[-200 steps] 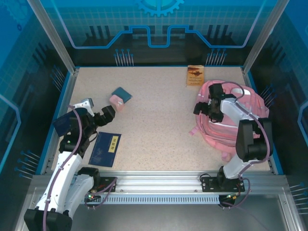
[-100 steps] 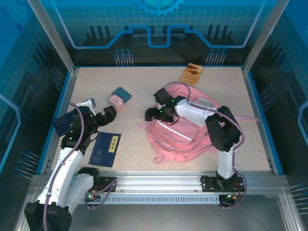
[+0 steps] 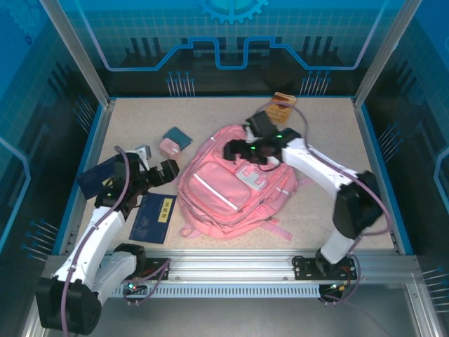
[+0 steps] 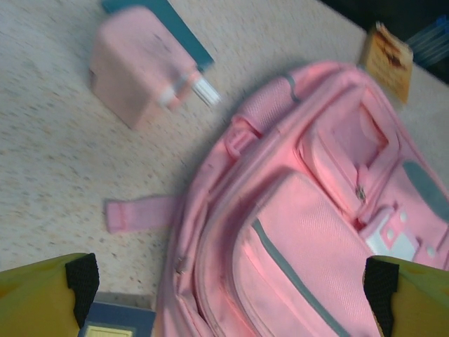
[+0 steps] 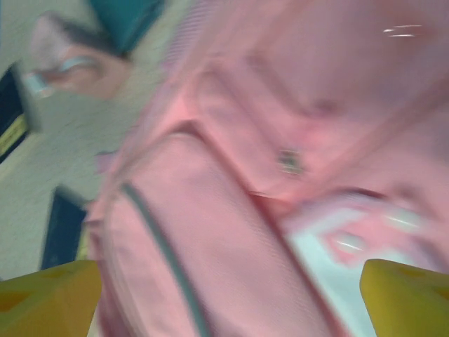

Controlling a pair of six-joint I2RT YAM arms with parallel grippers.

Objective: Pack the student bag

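The pink backpack (image 3: 228, 193) is laid flat at the middle of the counter (image 3: 140, 119), pockets upward. The right gripper (image 3: 233, 149) is held over its top end, jaws wide apart. The left gripper (image 3: 167, 169), jaws likewise apart, is positioned beside its left edge, near a dark blue book (image 3: 154, 216).

A speckled beige tabletop (image 3: 140, 116) carries a dark blue book with a yellow label (image 3: 154, 217) near its front left. A second dark blue book (image 3: 92, 181) lies further left, by the edge. A small pink block (image 3: 169, 148) touches a flat teal piece (image 3: 179, 135) behind it. An orange-brown booklet (image 3: 279, 110) lies at the far edge.
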